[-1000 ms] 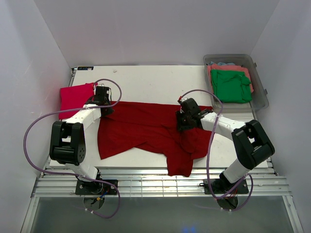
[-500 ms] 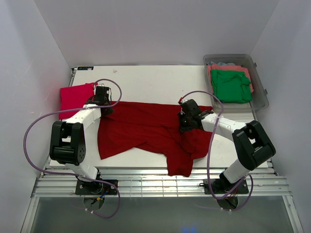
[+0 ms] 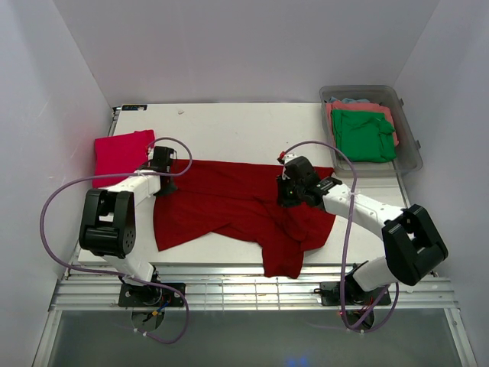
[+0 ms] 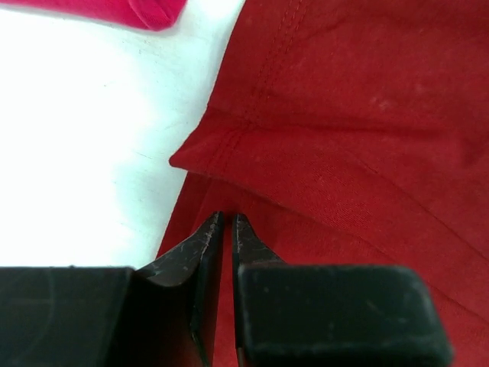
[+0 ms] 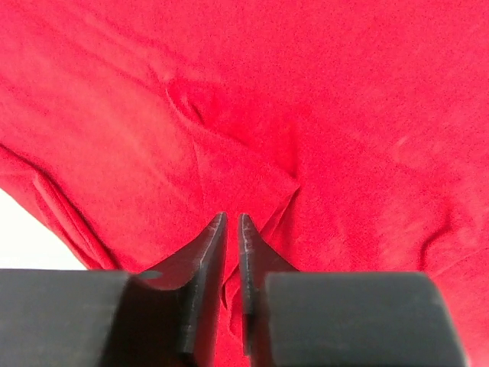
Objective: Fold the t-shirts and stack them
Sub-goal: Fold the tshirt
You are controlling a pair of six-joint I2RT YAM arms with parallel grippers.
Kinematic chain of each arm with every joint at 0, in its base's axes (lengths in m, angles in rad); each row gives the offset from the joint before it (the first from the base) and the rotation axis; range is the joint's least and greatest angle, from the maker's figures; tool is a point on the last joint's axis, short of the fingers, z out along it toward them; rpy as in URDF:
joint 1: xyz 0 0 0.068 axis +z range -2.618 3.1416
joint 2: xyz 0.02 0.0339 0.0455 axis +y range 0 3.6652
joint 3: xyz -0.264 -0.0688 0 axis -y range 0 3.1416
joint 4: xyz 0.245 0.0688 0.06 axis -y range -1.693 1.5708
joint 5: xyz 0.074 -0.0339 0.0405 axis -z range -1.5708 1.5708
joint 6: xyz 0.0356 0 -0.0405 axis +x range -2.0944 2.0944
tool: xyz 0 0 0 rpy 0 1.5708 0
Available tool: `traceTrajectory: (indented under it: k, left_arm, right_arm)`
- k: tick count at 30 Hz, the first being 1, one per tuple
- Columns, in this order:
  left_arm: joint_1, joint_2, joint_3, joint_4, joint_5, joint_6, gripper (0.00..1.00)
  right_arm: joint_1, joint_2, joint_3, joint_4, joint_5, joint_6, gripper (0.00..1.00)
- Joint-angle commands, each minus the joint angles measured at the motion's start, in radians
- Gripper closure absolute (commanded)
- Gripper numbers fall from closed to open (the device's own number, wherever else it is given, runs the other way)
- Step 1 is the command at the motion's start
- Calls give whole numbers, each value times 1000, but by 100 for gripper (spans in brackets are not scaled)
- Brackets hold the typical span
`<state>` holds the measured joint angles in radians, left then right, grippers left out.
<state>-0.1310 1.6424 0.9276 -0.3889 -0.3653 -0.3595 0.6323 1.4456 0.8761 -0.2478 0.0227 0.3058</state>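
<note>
A dark red t-shirt (image 3: pixel 229 202) lies spread and rumpled across the middle of the white table (image 3: pixel 244 130); its lower right part hangs over the near edge. My left gripper (image 3: pixel 162 170) sits at the shirt's left upper edge, next to a hemmed sleeve corner (image 4: pixel 229 145). Its jaws (image 4: pixel 227 218) are shut and empty, just over that cloth. My right gripper (image 3: pixel 288 191) is just above the shirt's right half, jaws (image 5: pixel 231 218) nearly shut and empty. A folded pinkish-red t-shirt (image 3: pixel 118 153) lies at the far left.
A clear grey plastic tub (image 3: pixel 409 141) stands at the back right, holding a green t-shirt (image 3: pixel 363 134) on top of a coral one (image 3: pixel 359 107). White walls close in the table on three sides. Purple cables loop over both arms.
My right gripper has nearly closed and risen above the dark red t-shirt, and its arm has stretched out to the right. My left gripper has shifted slightly nearer along the shirt's edge.
</note>
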Motion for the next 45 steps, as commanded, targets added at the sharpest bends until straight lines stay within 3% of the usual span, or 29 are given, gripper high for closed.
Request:
traceTrajectory:
  k: [1, 7, 30, 33, 40, 45]
  left_arm:
    - [1, 2, 25, -1, -11, -9, 79]
    - [1, -85, -9, 87, 48, 5, 79]
    - [1, -84, 31, 96, -38, 16, 81]
    - [1, -85, 33, 97, -38, 13, 80]
    - [1, -75, 39, 93, -34, 13, 80]
    - [1, -92, 42, 73, -26, -5, 81]
  right_arm:
    - [10, -2, -31, -8, 20, -8, 74]
    - [7, 48, -11, 16, 88, -4, 61]
    - [-37, 197, 69, 85, 0, -5, 61]
    - [-36, 187, 57, 73, 5, -5, 65]
    - [-37, 131, 26, 62, 11, -14, 87]
    - [-33, 64, 14, 33, -13, -20, 88]
